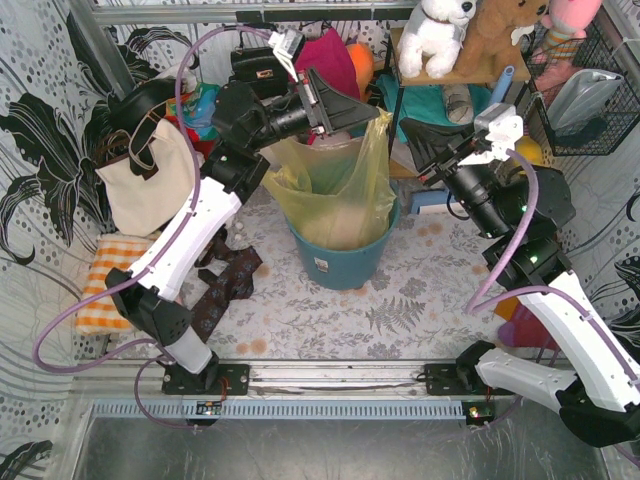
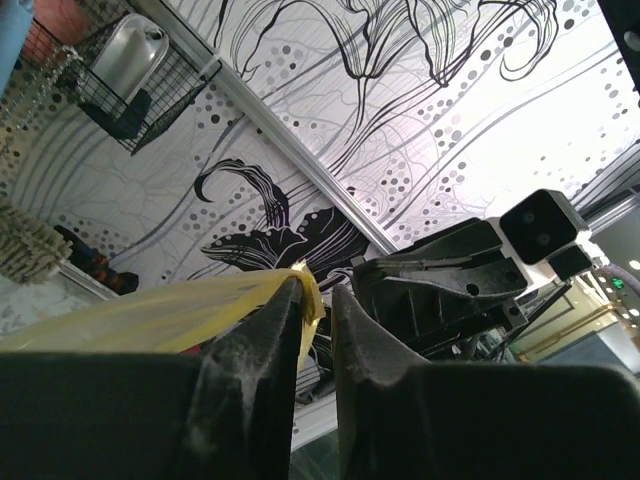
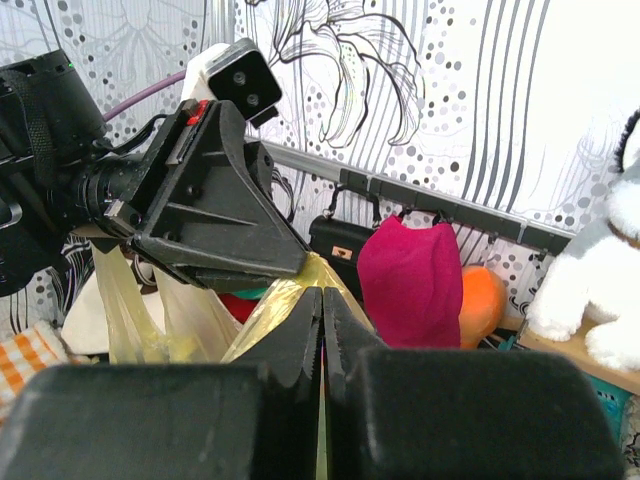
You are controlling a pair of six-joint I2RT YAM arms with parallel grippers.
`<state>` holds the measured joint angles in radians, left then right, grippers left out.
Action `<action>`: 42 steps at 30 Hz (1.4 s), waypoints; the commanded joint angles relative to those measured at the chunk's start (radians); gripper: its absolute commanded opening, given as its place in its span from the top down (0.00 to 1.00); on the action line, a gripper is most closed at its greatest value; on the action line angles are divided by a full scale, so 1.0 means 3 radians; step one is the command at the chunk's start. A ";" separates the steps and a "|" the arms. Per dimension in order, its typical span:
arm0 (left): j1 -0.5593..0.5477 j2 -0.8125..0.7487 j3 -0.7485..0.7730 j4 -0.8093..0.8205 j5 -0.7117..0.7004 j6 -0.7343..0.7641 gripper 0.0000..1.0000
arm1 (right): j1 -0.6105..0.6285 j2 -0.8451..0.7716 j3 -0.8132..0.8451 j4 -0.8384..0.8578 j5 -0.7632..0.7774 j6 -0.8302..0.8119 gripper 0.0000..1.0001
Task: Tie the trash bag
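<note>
**Both claws are near the bag's lifted corner**

The worktop (image 1: pixel 400 310) carries a teal bucket (image 1: pixel 345 268). The trash bag (image 1: pixel 335 190) sits inside it with its mouth open and spread over the rim. The bag's long axis stands upright, running from the bucket up to a peak of film pulled high at the right side of the mouth.

That peak is at the left claw's tip, so the left arm is nearer. The left claw (image 1: pixel 368 112) reaches it from the left. Its jaws stand a narrow gap apart with yellow film folded over one tip, seemingly pinched. The right claw (image 3: pixel 322 305) comes from the right and is closed on nothing, its tips clear of the film.

Judged from this, the next move depends on gathering the slack left rim.
</note>
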<state>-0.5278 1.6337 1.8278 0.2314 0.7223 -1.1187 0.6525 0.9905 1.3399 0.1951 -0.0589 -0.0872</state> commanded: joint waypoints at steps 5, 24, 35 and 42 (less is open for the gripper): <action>0.0015 -0.0145 0.0134 0.0116 -0.0041 0.0204 0.86 | 0.0008 -0.0003 0.0217 -0.0058 -0.0139 0.0066 0.74; 0.0011 -0.0220 0.0033 0.0128 0.0073 0.0241 0.93 | 0.0008 0.0389 0.0419 -0.0140 -0.0294 -0.0154 0.81; 0.0046 -0.0348 -0.0438 0.0931 0.0465 0.0898 0.23 | 0.0006 0.0341 0.0599 -0.0290 -0.0390 -0.0099 1.00; 0.0049 -0.0290 -0.0471 0.1101 0.0834 0.1534 0.16 | 0.0007 0.0361 0.0665 -0.0346 -0.0463 -0.0021 1.00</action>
<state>-0.5198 1.5566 1.7050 0.4397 0.8932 -0.8089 0.6521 1.1114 1.4979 0.0818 -0.1696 -0.1173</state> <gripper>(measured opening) 0.838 0.004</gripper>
